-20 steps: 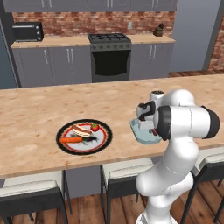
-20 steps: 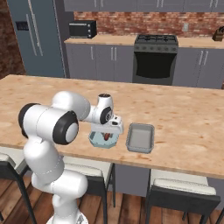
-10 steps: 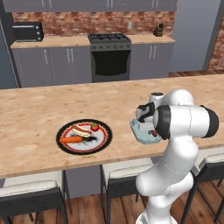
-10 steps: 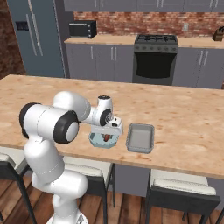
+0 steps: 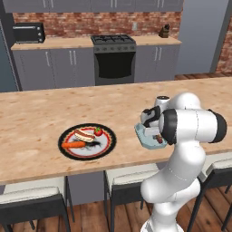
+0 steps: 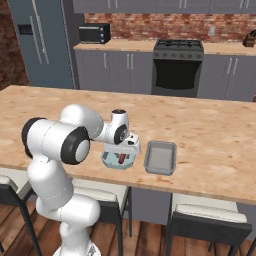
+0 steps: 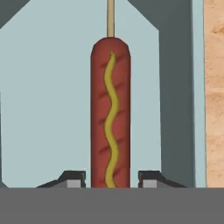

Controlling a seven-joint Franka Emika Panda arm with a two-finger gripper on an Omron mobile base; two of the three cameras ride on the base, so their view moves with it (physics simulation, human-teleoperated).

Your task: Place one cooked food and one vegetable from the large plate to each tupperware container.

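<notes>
1. You have the gripper (image 7: 111, 178) low over the near tupperware container (image 6: 119, 159), the one closer to the large plate (image 5: 87, 141). The second container (image 6: 160, 157) sits just beside it on the counter (image 6: 210, 135).
2. Step in hand – dropping off the cooked food. A sausage on a stick (image 7: 110, 109), mustard squiggle down it, lies between the two fingertips (image 7: 73, 178) over the pale tray floor.
3. Jaws: the tips stand just off either side of the sausage with thin gaps, so they look parted – but the view is tight, so you can't be sure the grip is fully let go.
4. On the plate: a carrot (image 5: 72, 145), something that looks like a hot dog in a bun (image 5: 84, 134) and a small red vegetable (image 5: 98, 132).
5. Next move, as a judgement: lift straight up clear of the rim, confirm the sausage stays down, then swing to the plate for a vegetable for this same tray.
</notes>
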